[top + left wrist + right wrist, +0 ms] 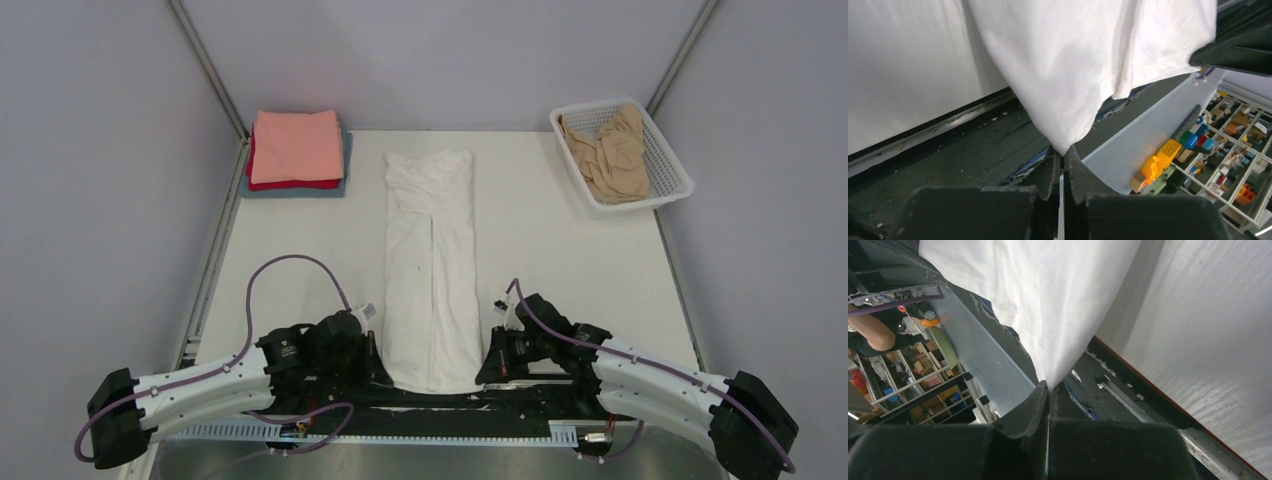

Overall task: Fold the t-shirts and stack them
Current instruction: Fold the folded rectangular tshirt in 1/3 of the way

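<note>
A white t-shirt (430,265) lies as a long narrow strip down the middle of the table, sleeves folded in, its near end hanging over the table's front edge. My left gripper (385,372) is shut on the near left corner of the shirt (1068,65), pinching the cloth at its tip (1064,152). My right gripper (482,372) is shut on the near right corner (1048,300), pinching the cloth at its tip (1049,386). A folded stack sits at the back left: salmon-pink (296,146) on top, red (295,184) under it, grey-blue (292,191) at the bottom. A crumpled tan t-shirt (610,152) lies in the basket.
A white mesh basket (672,165) stands at the back right. Metal frame posts (208,70) rise at both back corners. The dark mounting rail (440,412) runs along the table's front edge between the arm bases.
</note>
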### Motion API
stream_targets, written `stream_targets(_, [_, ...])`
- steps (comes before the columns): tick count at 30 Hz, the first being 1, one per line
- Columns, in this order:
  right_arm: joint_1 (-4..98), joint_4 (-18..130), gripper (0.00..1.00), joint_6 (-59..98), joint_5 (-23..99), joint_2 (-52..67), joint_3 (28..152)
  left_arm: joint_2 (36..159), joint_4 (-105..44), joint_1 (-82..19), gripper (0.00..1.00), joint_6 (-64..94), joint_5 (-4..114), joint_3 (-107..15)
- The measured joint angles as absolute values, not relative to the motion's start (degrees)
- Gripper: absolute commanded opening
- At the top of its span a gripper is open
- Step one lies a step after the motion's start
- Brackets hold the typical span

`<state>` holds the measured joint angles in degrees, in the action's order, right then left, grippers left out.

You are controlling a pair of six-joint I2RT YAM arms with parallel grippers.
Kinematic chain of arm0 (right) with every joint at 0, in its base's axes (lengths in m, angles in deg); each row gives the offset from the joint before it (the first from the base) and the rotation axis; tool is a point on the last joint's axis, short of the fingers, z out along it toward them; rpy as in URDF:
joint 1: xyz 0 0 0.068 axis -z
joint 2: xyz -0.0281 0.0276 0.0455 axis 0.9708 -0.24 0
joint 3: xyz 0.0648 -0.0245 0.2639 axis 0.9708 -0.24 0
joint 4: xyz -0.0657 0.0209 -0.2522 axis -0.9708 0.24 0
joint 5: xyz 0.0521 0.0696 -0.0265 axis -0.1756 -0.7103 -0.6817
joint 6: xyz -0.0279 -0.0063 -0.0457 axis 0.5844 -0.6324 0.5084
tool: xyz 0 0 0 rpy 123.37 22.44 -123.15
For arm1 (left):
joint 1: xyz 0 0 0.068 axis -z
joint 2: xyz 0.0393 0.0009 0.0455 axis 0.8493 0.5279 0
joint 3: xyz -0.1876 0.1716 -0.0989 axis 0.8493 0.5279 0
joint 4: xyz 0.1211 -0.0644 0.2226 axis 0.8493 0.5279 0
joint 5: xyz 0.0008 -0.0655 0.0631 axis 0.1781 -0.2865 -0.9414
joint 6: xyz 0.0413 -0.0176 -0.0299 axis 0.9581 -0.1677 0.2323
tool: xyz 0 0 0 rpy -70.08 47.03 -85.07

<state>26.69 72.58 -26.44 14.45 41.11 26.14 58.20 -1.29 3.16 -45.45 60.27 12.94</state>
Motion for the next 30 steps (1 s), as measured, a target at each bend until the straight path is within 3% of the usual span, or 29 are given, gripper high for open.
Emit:
stream_targets(10, [30.23,76.3,0.0,-20.78,23.26,32.78,40.78,63.18,-3.91,-1.69,0.0,-36.25,50.39,1.93])
stream_targets(19, [39.36,72.52,0.0,-16.34,37.77,21.92,55.82,82.81,-11.94,-19.29,0.0,-25.69,46.3,-9.16])
stream_targets(30, [48.46,66.51,0.0,-10.68,36.79,3.93,67.64,101.63,-15.13,-28.88,0.0,-18.44,46.17,-23.89])
